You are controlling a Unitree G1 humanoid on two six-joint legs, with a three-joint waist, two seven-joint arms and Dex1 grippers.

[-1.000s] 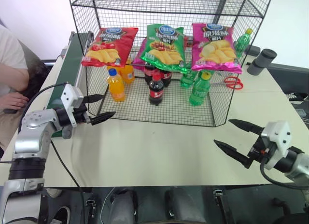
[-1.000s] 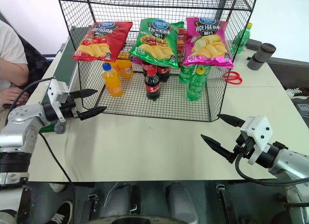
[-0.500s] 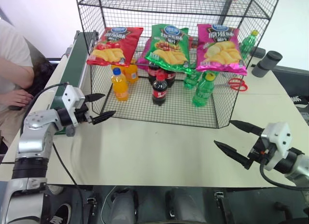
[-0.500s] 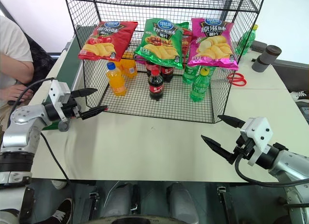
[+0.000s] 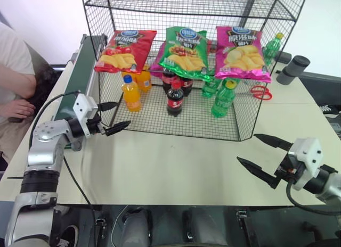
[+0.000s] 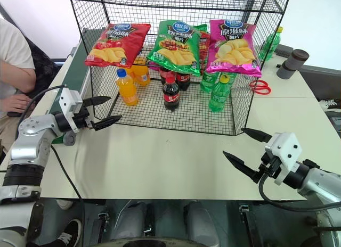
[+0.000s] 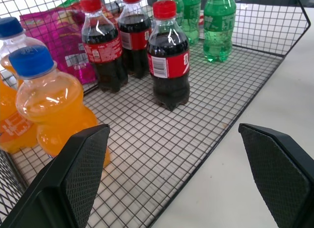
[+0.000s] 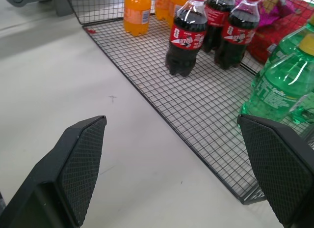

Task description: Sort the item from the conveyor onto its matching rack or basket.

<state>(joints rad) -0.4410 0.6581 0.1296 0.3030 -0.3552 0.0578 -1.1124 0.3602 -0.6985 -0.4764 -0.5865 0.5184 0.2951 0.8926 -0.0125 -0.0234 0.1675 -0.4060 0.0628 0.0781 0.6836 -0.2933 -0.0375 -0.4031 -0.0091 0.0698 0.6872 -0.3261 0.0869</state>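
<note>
Green and glossy, the large crisp bag (image 5: pixel 183 53) with its blue oval logo already hangs on the tall black wire-grid rack (image 5: pixel 242 115), between a red crisp bag (image 5: pixel 123 50) and a pink one (image 5: pixel 241 54), well beyond both sets of fingers. Left gripper (image 5: pixel 112 118) and right gripper (image 5: pixel 265 157) hover spread wide, empty. Sorting looks finished; next likely calls for another item from the dark green conveyor belt (image 5: pixel 80 72)
</note>
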